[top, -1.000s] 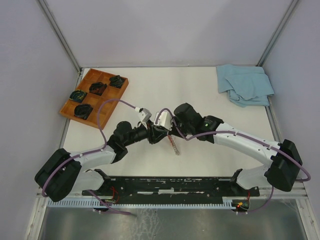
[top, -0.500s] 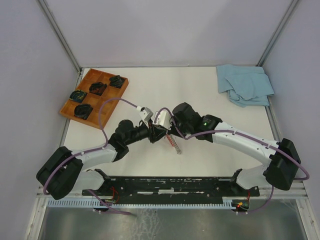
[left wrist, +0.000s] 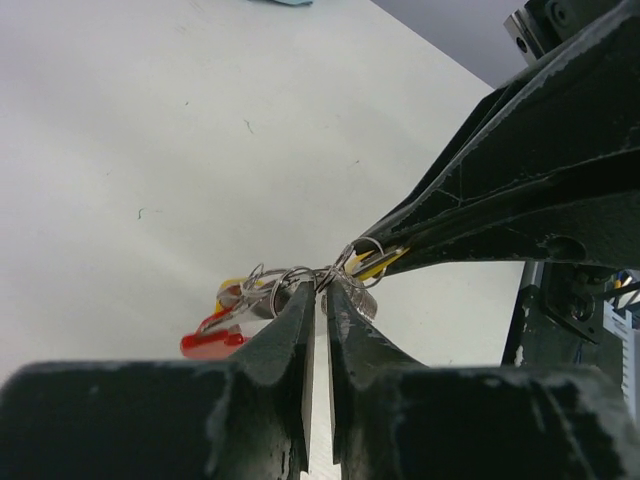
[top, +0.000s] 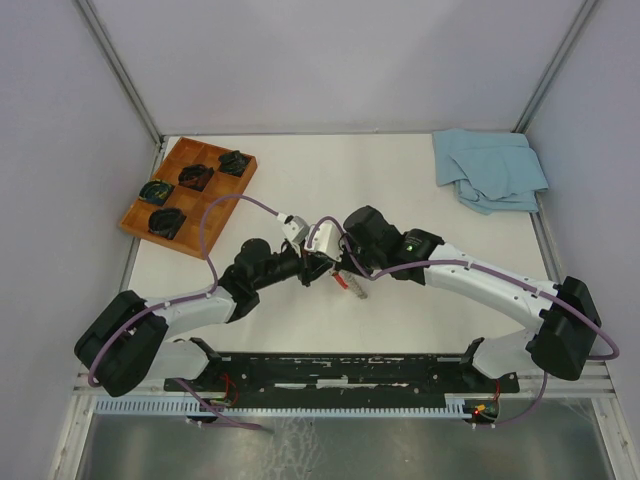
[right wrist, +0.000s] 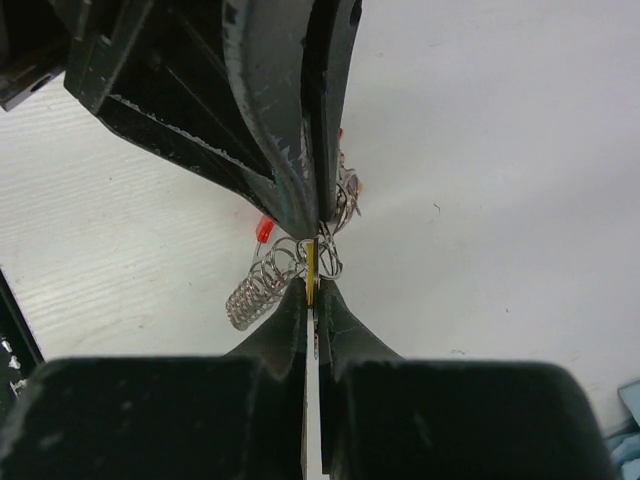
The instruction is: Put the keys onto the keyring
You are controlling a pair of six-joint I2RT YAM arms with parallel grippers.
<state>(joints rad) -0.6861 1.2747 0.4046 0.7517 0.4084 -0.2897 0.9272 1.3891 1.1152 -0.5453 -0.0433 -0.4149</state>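
Both claws meet tip to tip near the middle of the worktop [top: 450, 210], slightly toward its near edge. The right gripper [right wrist: 312, 292] is clamped tight on the yellow key [right wrist: 311, 262], which sits edge-on with its blade at the ring. The left gripper [left wrist: 322, 292] is narrow, tips pinched on the keyring [left wrist: 292, 276]. The coiled wire [right wrist: 253, 292] and red strap [left wrist: 212, 344] trail from it. Judgement: threading is in hand, key at the wire, can't tell if it's on. Other keys are too tangled to count, so likely more to do. Far-left corner: wooden tray [top: 205, 212]. Far-right corner: blue cloth [top: 490, 170].
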